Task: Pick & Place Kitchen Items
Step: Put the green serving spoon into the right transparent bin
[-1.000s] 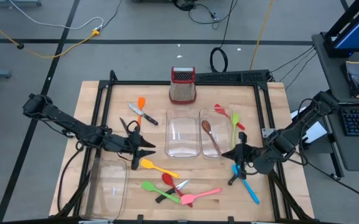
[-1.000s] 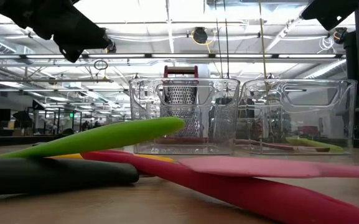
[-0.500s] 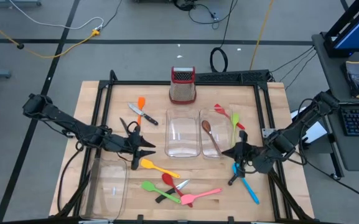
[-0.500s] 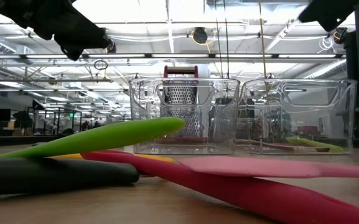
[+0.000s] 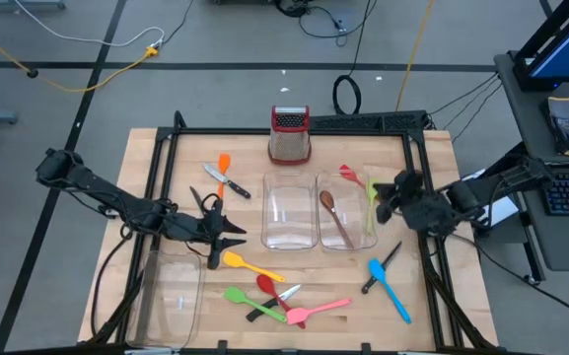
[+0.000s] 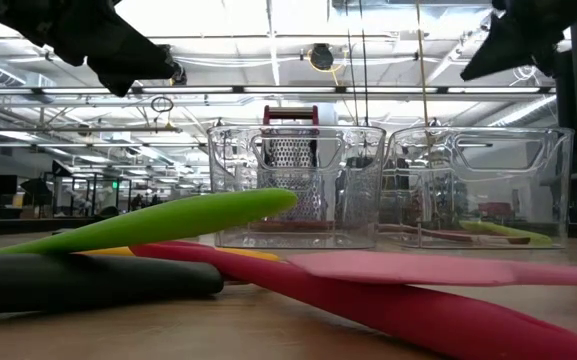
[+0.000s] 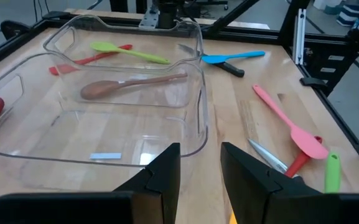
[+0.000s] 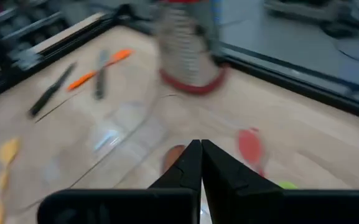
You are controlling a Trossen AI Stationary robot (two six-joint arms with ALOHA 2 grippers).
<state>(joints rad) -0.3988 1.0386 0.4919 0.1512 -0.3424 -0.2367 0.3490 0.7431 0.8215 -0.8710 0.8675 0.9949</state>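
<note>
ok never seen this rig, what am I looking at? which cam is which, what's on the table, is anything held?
Two dark robot arms work at a wooden table. One picture looks straight down, one sits at table-top height, and one camera rides on each wrist, looking past that arm's own fingers.

The left gripper hovers beside the yellow plastic spatula, fingers apart and holding nothing. The right gripper is shut and empty, by the right-hand clear plastic tray.

That tray holds a brown wooden spoon and a green plastic spoon; the clear tray beside it looks empty.

Loose on the table: an orange spatula, a black-handled steel knife, a blue spatula, a pink spatula, and a steel box grater with a red top.
</note>
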